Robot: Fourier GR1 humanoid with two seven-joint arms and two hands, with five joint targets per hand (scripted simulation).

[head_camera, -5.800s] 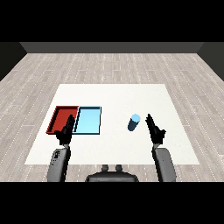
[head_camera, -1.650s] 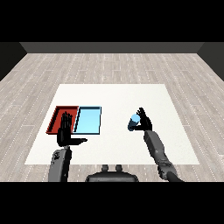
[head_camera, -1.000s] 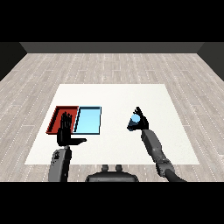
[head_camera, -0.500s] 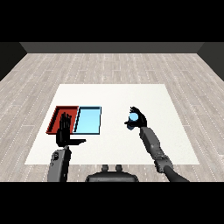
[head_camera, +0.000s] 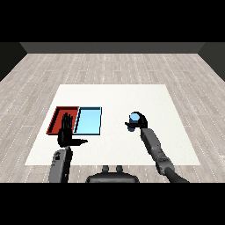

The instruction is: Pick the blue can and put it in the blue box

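Observation:
The blue can (head_camera: 133,120) is still standing on the white table, right of the trays, and my right hand (head_camera: 140,121) is curled round it from the right. The light blue tray (head_camera: 88,120) lies to its left, beside the red tray (head_camera: 61,117), and holds nothing I can see. My left hand (head_camera: 67,133) hovers at the near edge of the red tray, fingers straight and pointing away, thumb out to the right, holding nothing.
The white table (head_camera: 114,96) stretches well beyond the trays toward the far edge and to the right. A wooden floor surrounds it.
My right hand has closed round the blue can. The left hand has stayed near the red tray.

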